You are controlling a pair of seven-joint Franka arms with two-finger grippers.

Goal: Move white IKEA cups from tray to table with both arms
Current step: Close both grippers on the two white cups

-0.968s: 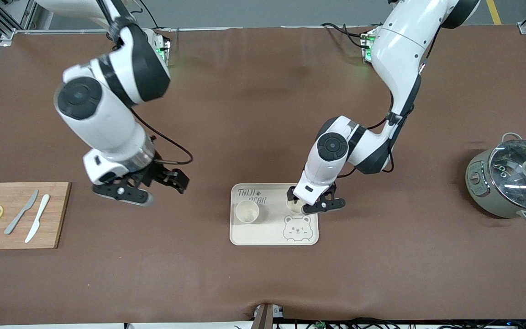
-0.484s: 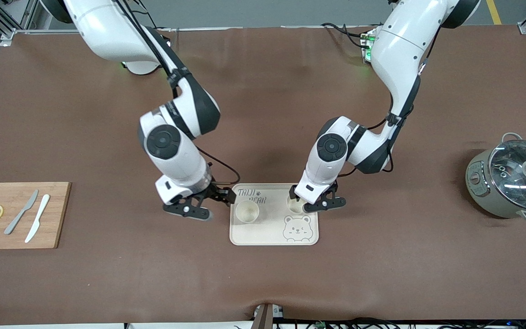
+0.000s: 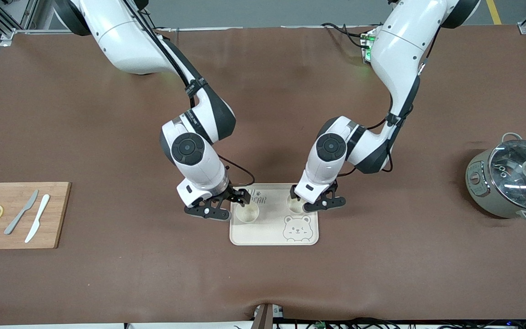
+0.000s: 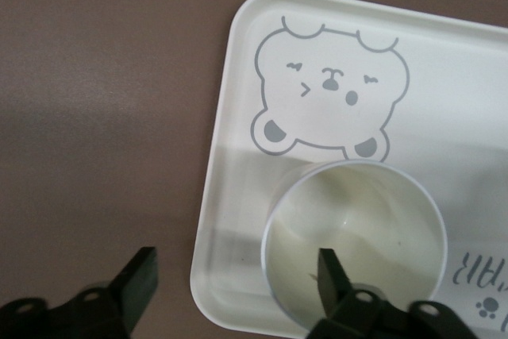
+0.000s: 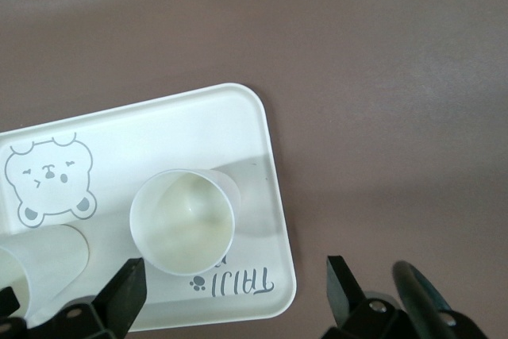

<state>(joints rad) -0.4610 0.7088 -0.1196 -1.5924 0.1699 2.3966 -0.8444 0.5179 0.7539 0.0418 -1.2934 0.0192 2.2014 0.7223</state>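
Observation:
Two white IKEA cups stand upright on the cream bear tray (image 3: 272, 234). One cup (image 3: 247, 213) is at the tray's end toward the right arm, the other cup (image 3: 296, 208) at the end toward the left arm. My left gripper (image 3: 314, 201) is low over that second cup (image 4: 353, 236) and open. One of its fingers (image 4: 329, 269) dips inside the rim, and the other hangs over the table beside the tray (image 4: 238, 77). My right gripper (image 3: 219, 206) hovers open over the tray's lettered corner (image 5: 266, 196), just beside the first cup (image 5: 182, 220).
A wooden cutting board (image 3: 55, 214) with lemon slices and two knives lies at the right arm's end. A grey-green pot (image 3: 509, 183) with a glass lid stands at the left arm's end.
My right arm has swung from beside the cutting board across to the tray's corner and come down next to the cup. My left arm has stayed at its cup.

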